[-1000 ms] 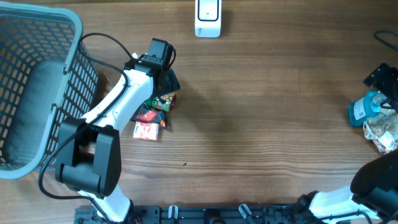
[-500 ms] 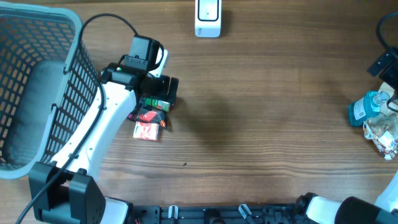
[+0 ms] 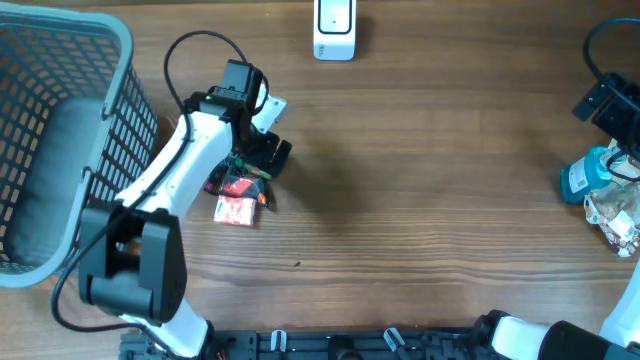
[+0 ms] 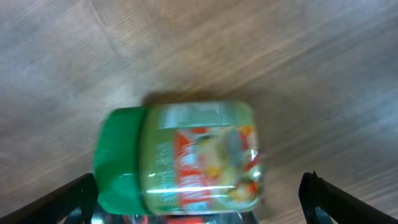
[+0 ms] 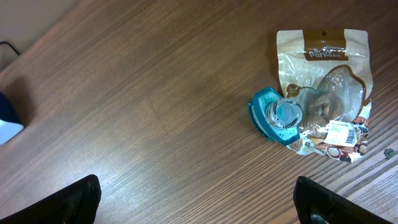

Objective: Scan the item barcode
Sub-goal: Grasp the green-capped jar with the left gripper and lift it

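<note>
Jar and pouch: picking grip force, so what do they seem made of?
Jar: plastic or glass, can't tell which; glossy, with glare across its label. Its green cap looks like smooth plastic. Pouch: thin crinkled film, glossy, with a see-through window.

Your basket [image 3: 60, 150] sits at the table's [image 3: 420, 200] left edge, the packets [image 3: 236, 210] near it. The scanner [image 3: 333, 30] sits at the far middle; bottle [image 3: 583, 178] and pouch [image 3: 615, 215] touch at the right edge.
</note>
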Action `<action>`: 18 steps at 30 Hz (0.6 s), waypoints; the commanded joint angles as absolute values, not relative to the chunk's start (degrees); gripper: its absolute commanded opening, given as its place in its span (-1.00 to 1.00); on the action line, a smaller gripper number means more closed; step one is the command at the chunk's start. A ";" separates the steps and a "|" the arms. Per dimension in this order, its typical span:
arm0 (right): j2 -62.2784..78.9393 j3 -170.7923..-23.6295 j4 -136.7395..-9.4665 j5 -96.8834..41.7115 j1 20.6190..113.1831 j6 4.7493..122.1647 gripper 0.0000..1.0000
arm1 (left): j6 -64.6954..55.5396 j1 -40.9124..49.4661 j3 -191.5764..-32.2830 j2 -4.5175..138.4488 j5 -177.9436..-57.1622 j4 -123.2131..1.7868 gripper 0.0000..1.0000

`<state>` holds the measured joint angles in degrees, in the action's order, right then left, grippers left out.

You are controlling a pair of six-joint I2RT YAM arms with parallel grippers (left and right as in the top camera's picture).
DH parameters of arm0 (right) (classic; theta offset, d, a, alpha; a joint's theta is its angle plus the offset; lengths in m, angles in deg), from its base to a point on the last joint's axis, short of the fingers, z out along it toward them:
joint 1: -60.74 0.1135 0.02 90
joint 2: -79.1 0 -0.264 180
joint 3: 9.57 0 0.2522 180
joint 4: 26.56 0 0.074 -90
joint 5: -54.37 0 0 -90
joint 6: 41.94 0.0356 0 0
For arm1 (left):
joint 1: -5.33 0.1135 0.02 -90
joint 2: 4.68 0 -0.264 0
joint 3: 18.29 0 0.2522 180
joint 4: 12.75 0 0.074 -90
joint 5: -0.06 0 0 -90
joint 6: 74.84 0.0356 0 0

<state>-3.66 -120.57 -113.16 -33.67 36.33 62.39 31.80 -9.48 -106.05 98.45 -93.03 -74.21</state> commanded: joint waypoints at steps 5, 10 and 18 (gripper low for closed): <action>-2.85 -121.57 -113.22 -32.91 36.57 63.24 0.99 | 30.97 -9.02 -105.85 100.13 -94.84 -72.02 1.00; -2.85 -121.57 -113.46 -32.89 36.57 63.28 0.99 | 31.04 -9.00 -105.48 100.13 -94.84 -72.07 1.00; -2.85 -121.57 -113.68 -32.89 36.57 63.72 0.99 | 31.23 -8.89 -101.00 100.16 -94.82 -69.01 1.00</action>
<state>-3.66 -120.57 -113.61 -33.67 36.33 63.02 31.54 -9.26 -102.75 99.50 -93.95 -69.69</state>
